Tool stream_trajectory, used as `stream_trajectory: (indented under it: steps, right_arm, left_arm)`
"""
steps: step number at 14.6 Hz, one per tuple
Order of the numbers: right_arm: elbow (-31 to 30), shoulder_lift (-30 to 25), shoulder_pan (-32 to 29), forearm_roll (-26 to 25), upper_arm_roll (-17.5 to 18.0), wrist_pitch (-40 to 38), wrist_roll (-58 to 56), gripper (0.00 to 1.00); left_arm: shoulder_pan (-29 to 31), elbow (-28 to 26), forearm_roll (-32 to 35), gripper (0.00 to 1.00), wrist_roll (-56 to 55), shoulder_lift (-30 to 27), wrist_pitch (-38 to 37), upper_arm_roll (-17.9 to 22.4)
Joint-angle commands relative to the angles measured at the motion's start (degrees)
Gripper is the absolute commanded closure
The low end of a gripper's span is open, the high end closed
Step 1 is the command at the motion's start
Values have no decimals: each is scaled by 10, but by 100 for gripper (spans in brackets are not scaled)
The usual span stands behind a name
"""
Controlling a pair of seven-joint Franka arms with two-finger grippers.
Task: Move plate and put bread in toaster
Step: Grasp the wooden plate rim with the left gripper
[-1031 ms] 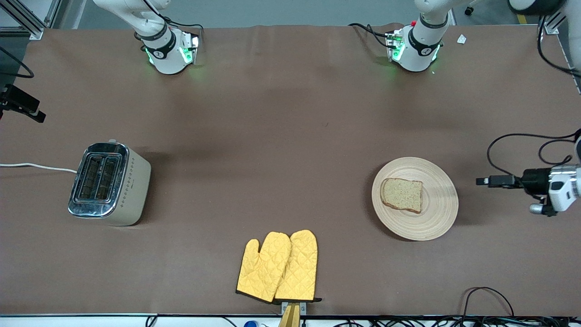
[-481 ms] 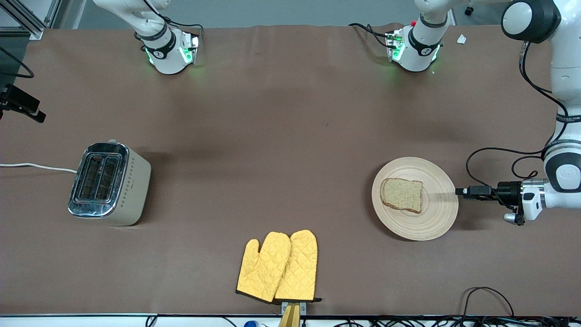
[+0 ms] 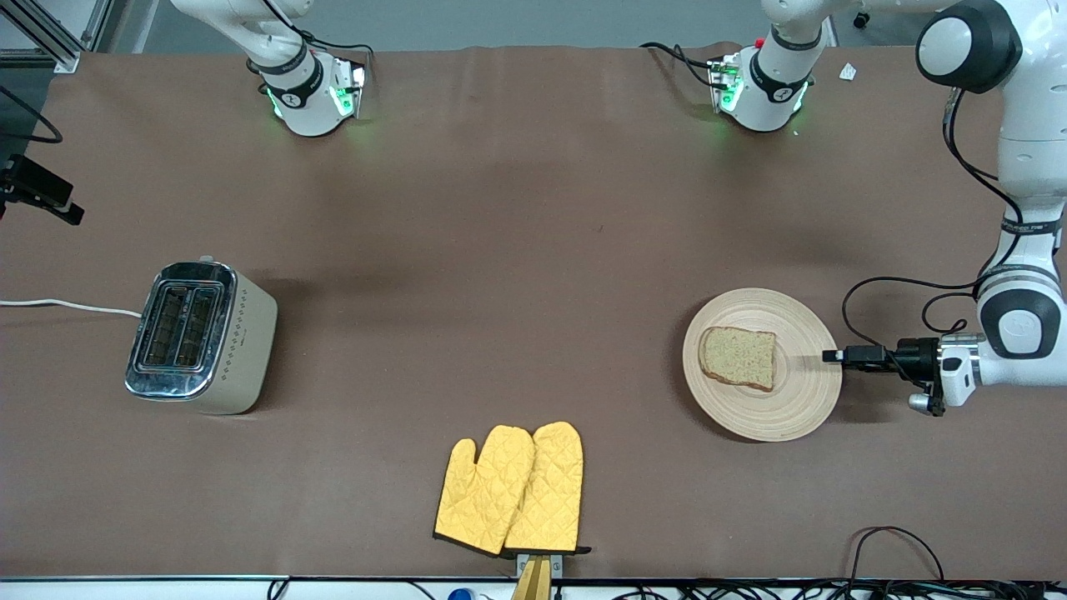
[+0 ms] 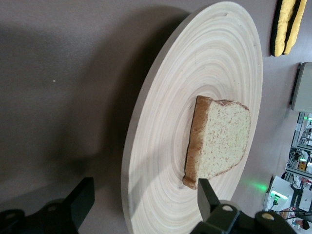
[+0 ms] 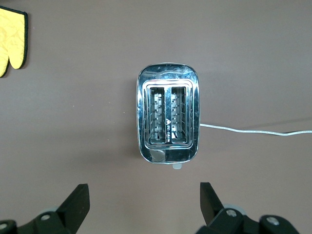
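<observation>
The round light-wood plate lies toward the left arm's end of the table with the slice of brown bread on it. My left gripper is low at the plate's rim, open, one finger above the rim and one below it. The left wrist view shows the plate, the bread and this gripper straddling the edge without pinching it. The toaster stands toward the right arm's end. My right gripper hangs open and empty high over the toaster, at the edge of the front view.
A pair of yellow oven mitts lies near the table's front edge, between toaster and plate. The toaster's white cord runs off the right arm's end of the table. Black cables loop beside the left arm's wrist.
My left gripper has slid in from the table's end to the plate's rim, which now sits between its fingers. Plate, bread and toaster have not moved.
</observation>
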Motion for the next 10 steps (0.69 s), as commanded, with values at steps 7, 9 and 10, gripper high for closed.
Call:
stream_trajectory:
  steps: [7, 9, 10]
  right_arm:
    - [1, 0, 0, -6, 2, -3, 7, 0]
    - [1, 0, 1, -6, 2, -3, 7, 0]
    - [2, 0, 2, -6, 2, -3, 8, 0]
  left_arm:
    - [-6, 9, -10, 97, 101, 20, 4, 0]
    - [-6, 9, -10, 99, 138, 21, 3, 0]
    - [-6, 9, -10, 100, 140, 20, 3, 0]
